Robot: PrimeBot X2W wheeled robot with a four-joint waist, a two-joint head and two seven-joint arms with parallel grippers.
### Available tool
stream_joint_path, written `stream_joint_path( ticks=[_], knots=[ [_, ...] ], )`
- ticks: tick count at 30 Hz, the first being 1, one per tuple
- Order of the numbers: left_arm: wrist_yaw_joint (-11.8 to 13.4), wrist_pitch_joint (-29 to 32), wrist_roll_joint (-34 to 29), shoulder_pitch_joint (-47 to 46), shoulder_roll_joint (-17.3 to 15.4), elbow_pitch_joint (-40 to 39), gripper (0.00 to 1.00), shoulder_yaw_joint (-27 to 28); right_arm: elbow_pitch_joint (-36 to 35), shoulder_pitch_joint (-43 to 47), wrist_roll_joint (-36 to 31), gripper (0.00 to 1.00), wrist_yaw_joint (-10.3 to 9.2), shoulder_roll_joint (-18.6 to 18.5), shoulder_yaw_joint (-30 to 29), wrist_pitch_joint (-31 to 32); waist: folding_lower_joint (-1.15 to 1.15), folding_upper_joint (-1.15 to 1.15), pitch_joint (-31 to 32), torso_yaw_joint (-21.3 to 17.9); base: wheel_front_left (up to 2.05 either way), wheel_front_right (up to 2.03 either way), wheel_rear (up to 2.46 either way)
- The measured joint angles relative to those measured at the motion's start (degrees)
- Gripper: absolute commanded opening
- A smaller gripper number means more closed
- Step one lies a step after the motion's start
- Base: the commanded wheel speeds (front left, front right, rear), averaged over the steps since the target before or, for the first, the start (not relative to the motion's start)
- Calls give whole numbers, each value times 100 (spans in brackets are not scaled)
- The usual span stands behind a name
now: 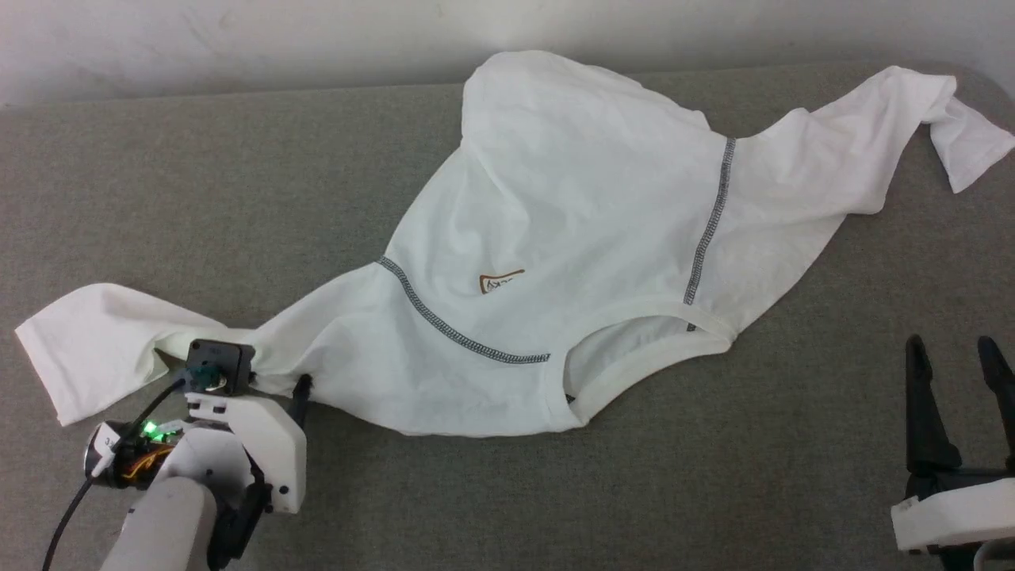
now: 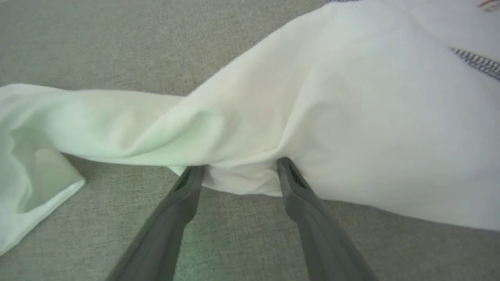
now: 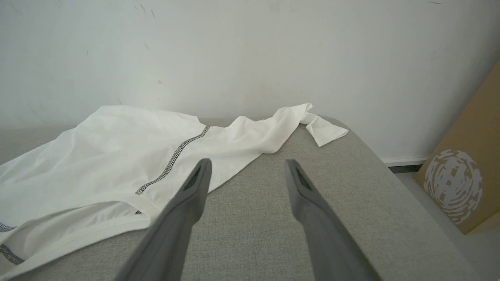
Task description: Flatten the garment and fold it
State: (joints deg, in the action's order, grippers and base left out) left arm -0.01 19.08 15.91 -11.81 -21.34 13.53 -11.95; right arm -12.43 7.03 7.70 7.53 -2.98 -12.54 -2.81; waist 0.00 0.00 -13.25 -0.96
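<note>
The white garment (image 1: 571, 222) lies crumpled across the grey surface, neck opening toward me, one sleeve stretched to the far right and the other to the near left. Dark dashed stitching runs along its shoulder seams. My left gripper (image 1: 260, 382) sits at the garment's near edge by the left sleeve. In the left wrist view this gripper (image 2: 240, 168) is open, and a fold of the garment (image 2: 351, 117) lies between its fingertips. My right gripper (image 1: 955, 353) stands open at the lower right, apart from the cloth. In the right wrist view it (image 3: 248, 163) holds nothing, and the garment (image 3: 117, 156) lies to its left.
The grey fabric-covered surface (image 1: 238, 198) runs back to a white wall (image 3: 250, 58). Its right edge curves down beside a brown cardboard box (image 3: 461, 175) on the floor. Bare surface lies in front of the garment and around the right gripper.
</note>
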Motion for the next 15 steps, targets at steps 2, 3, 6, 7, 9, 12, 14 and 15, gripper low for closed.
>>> stream_joint_path(
  ticks=[2, 3, 6, 7, 9, 12, 14, 15],
  knots=[
    [-59, -73, 88, -78, 59, 185, 59, -18, -18, 0, -1, 100, 0, -1, -7, 34, 0, 0, 11, -25, 0, 0, 0],
    [-99, -131, 126, -104, 83, 258, 22, -19, -26, 1, -1, 100, 0, 0, -12, 41, -1, 0, 25, -34, 0, 0, 0],
    [-203, -323, 218, -154, 169, 420, 0, -36, -70, 1, -1, 100, 0, 0, -36, 86, -1, 0, 56, -44, 0, 0, 0],
    [-203, -360, 230, -156, 194, 433, 0, -37, -78, 1, -1, 100, 0, -1, -51, 104, -1, 0, 64, -36, 0, 0, 0],
    [-204, -417, 285, -154, 193, 381, 0, 14, -102, 2, -1, 100, 0, -1, -56, 131, -1, 0, 70, -14, 0, 0, 0],
    [-190, -357, 517, -101, 159, 40, 0, 200, -154, 1, -2, 100, 0, -1, -75, 162, 0, 0, 49, 28, 0, 0, 0],
    [-65, -271, 605, 8, 20, -421, 0, 444, -165, 0, -8, 100, 0, -1, -89, 163, 0, 0, 29, 65, 0, 0, 0],
    [21, -249, 603, 80, -121, -639, 0, 594, -166, 0, -8, 100, 0, -2, -88, 164, 0, 0, 14, 81, 0, 0, 0]
  ],
)
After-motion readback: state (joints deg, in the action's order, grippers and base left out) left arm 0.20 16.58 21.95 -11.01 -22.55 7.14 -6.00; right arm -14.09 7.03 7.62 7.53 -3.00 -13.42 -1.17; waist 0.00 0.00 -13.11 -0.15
